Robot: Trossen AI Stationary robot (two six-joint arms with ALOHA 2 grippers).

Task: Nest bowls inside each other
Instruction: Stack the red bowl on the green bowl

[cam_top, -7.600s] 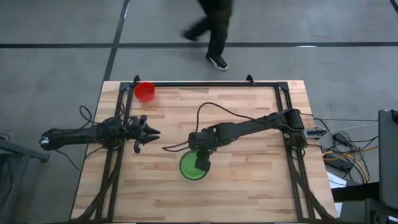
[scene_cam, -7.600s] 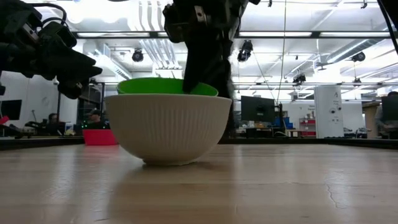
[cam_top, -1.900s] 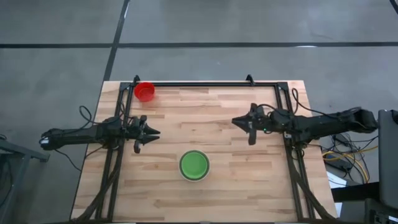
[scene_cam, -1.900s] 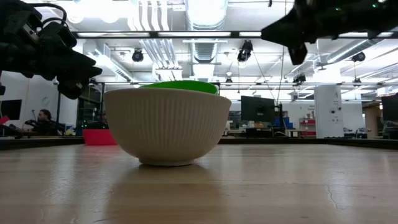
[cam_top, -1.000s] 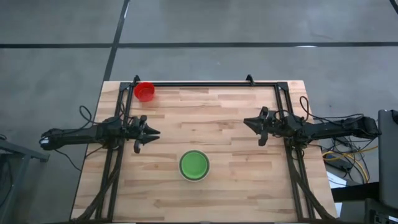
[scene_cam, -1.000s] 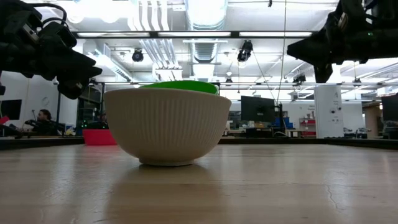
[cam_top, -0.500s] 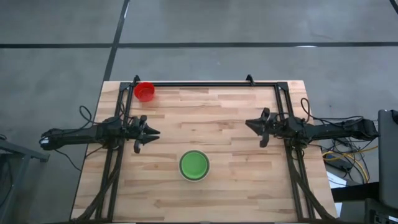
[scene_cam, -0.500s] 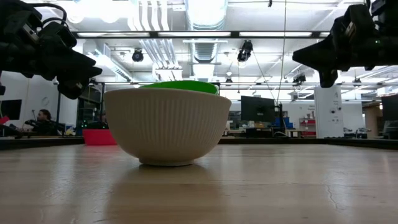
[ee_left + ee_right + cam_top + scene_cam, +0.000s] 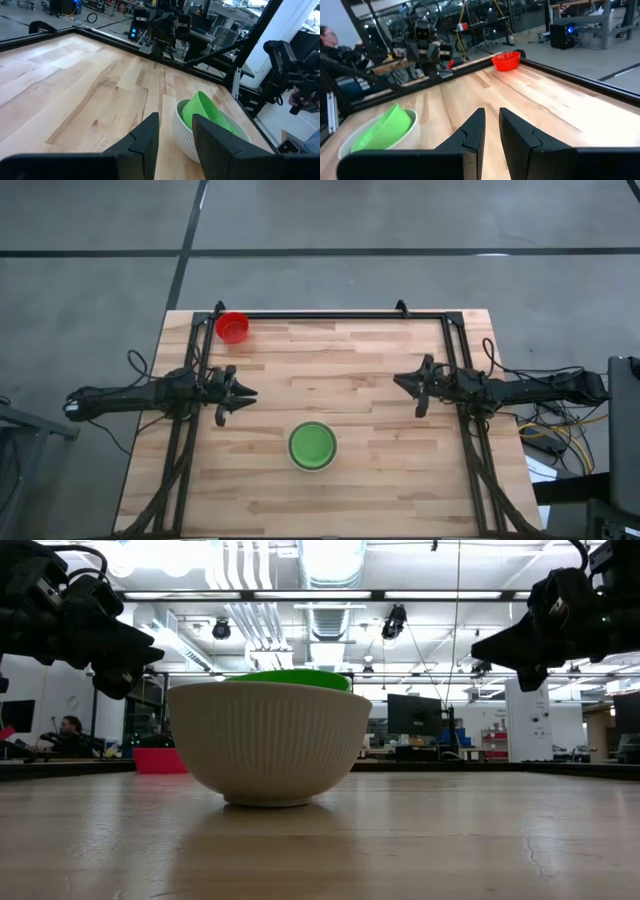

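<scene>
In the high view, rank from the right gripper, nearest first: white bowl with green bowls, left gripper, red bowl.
1. White bowl holding green bowls, front centre, nearest the right gripper.
2. Left gripper, left side.
3. Red bowl, far left corner.

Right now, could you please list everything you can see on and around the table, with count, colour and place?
white bowl: one, whitish ribbed, near the front middle of the table.
green bowl: at least one, bright green, sitting tilted inside the white bowl; how many are stacked cannot be told.
red bowl: one, red, alone at the far left corner of the table.
table: one, light wood with a black frame.
cables: several, on the floor to the right of the table.
people: at least two, one seated in the room behind the table, another at the front side of the table.
left gripper: one, dark, over the left side of the table, fingers apart, empty.
right gripper: one, dark, over the right side, fingers slightly apart, empty.
</scene>
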